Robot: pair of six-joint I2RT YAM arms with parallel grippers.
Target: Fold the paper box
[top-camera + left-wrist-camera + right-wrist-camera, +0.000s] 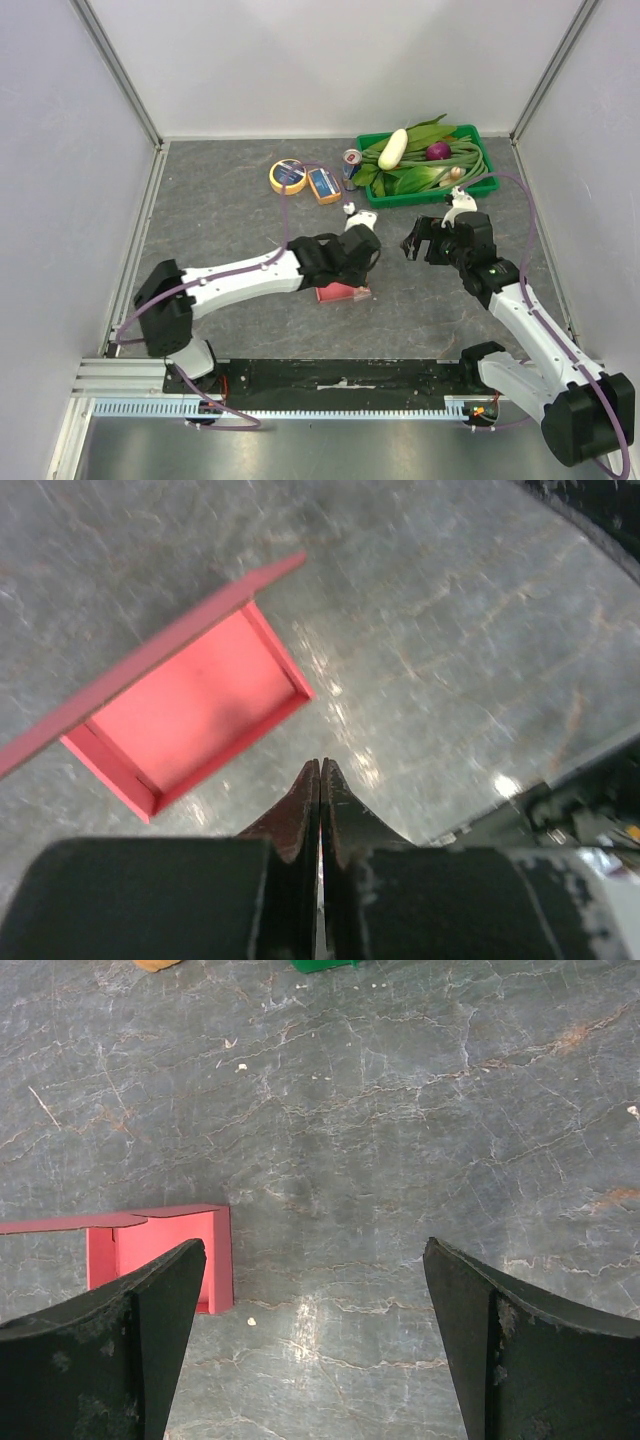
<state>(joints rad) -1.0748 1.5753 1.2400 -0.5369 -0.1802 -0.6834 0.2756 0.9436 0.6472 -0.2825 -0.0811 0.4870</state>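
The shallow pink-red card paper box (190, 710) lies near the centre of the grey marbled table (220, 220), base down, with one long flap standing open along one side. The left gripper (320, 770) sits just beside the box, jaws pressed together and holding nothing. The right gripper (312, 1248) hangs to the box's right, apart from it, jaws spread wide and empty. The small blue-and-orange box (323, 185), beside the yellow tape roll (287, 176), carries print too small to read.

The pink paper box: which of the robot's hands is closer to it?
Left. The shut left hand is just beside the paper box; the open right hand stands farther off, with the box to its left.
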